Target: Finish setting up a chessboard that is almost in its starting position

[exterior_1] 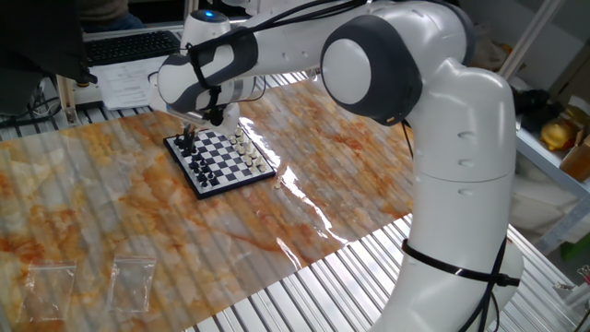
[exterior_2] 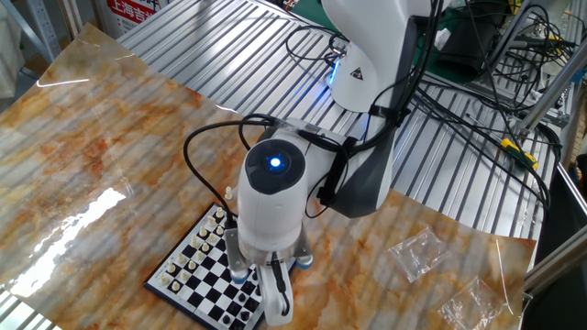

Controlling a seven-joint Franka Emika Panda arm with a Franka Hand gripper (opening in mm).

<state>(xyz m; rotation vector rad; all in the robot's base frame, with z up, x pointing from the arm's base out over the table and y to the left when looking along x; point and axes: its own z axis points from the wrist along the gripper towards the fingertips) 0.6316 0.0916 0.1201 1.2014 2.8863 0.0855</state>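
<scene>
The chessboard [exterior_1: 221,161] is a small checkered board with a dark rim on the marbled table cover, left of centre in one fixed view. Black pieces stand along its left end and cream pieces along its right end. My gripper [exterior_1: 191,132] hangs straight down over the far left corner, among the black pieces. In the other fixed view the wrist covers the right part of the chessboard [exterior_2: 197,270], and the gripper's white housing [exterior_2: 278,295] reaches down at the board's right end. The frames do not show whether the jaws grip a piece.
Two clear plastic bags [exterior_1: 134,281] lie near the front left edge and show again at the bags [exterior_2: 417,252] on the right. A printed paper sheet [exterior_1: 124,85] and a keyboard [exterior_1: 129,44] sit behind the board. Cables [exterior_2: 477,101] run over the metal slats.
</scene>
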